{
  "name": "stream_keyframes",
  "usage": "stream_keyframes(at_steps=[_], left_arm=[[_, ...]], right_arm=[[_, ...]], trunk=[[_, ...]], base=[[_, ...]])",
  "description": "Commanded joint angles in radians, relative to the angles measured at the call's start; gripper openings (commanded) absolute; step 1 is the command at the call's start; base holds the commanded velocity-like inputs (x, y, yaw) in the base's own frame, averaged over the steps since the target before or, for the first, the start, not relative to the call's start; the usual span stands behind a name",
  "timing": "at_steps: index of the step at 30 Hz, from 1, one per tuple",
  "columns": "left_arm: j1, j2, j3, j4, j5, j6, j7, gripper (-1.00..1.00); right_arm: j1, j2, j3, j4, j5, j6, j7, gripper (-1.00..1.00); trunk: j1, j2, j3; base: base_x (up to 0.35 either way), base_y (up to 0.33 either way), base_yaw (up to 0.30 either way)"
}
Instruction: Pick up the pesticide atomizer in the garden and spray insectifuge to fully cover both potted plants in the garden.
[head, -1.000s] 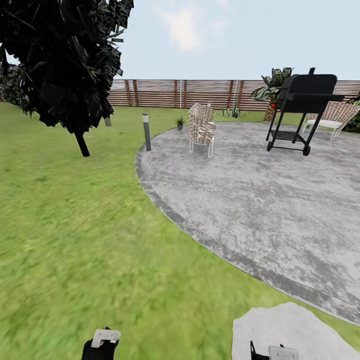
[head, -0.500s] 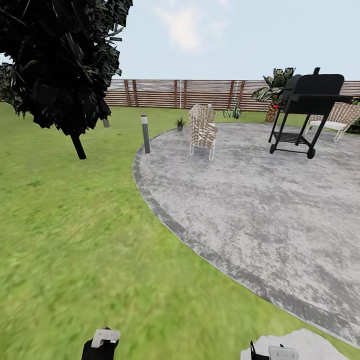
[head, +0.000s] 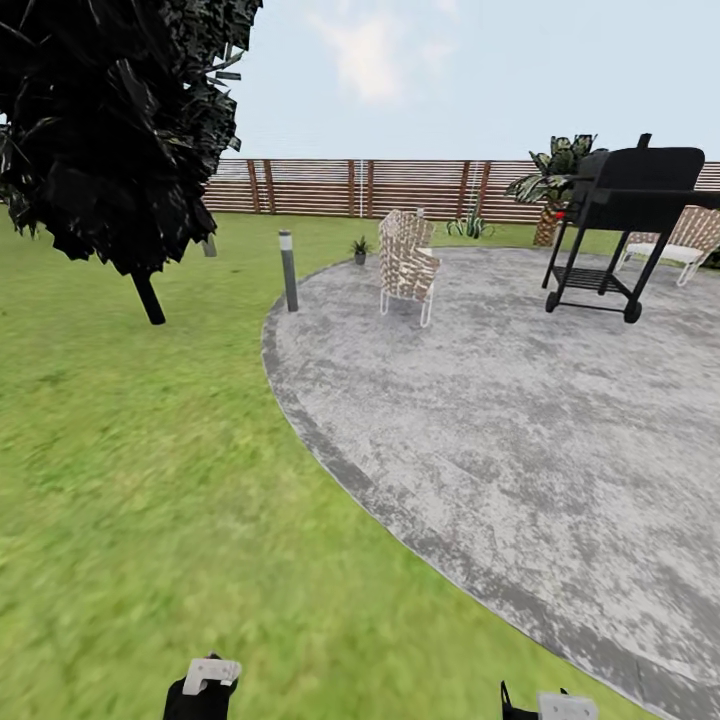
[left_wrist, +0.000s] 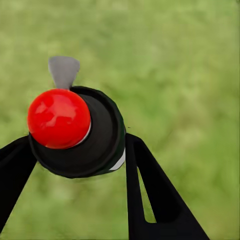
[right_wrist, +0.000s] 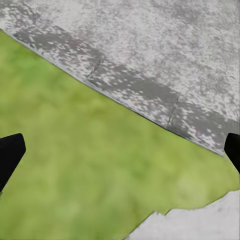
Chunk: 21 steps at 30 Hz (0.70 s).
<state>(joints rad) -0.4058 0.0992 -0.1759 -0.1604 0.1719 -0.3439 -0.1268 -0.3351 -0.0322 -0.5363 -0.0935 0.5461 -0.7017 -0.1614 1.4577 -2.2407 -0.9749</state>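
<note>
In the left wrist view the pesticide atomizer (left_wrist: 102, 142) is seen from above: a dark round body with a red dot (left_wrist: 59, 118) and a grey nozzle tip. My left gripper (left_wrist: 77, 145) is shut on it, a black finger on each side. In the head view that gripper (head: 208, 682) hangs low over the garden lawn (head: 150, 450). My right gripper (head: 548, 706) stands open and empty, its fingers (right_wrist: 10, 155) wide apart over grass. One small potted plant (head: 360, 246) stands far off at the patio's back edge.
A round grey gravel patio (head: 520, 400) fills the right side, with a woven chair (head: 405, 263), a black grill (head: 625, 205) and a second chair (head: 680, 240). A dark tree (head: 120, 120) and a short post (head: 288, 270) stand at left. A slatted fence (head: 400, 187) closes the back.
The whole head view has shifted as the robot rolled on: the pale stepping stone at the bottom right has slid out of sight. Both grippers hold the same pose.
</note>
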Motion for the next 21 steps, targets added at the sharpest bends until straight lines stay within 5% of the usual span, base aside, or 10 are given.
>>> stream_keyframes(at_steps=[1, 21], left_arm=[[-0.001, 0.001, -0.007, 0.001, 0.011, -0.003, -0.004, -1.0], [-0.001, 0.001, -0.006, 0.001, 0.011, -0.003, -0.004, -1.0]], right_arm=[[-0.001, 0.0, -0.004, 0.001, 0.011, -0.002, -0.007, 1.0], [-0.001, 0.0, -0.004, 0.001, 0.011, -0.002, -0.007, 1.0]], trunk=[[0.0, 0.0, -0.001], [0.0, 0.0, -0.001]], base=[[0.34, 0.0, 0.0], [0.34, 0.0, 0.0]])
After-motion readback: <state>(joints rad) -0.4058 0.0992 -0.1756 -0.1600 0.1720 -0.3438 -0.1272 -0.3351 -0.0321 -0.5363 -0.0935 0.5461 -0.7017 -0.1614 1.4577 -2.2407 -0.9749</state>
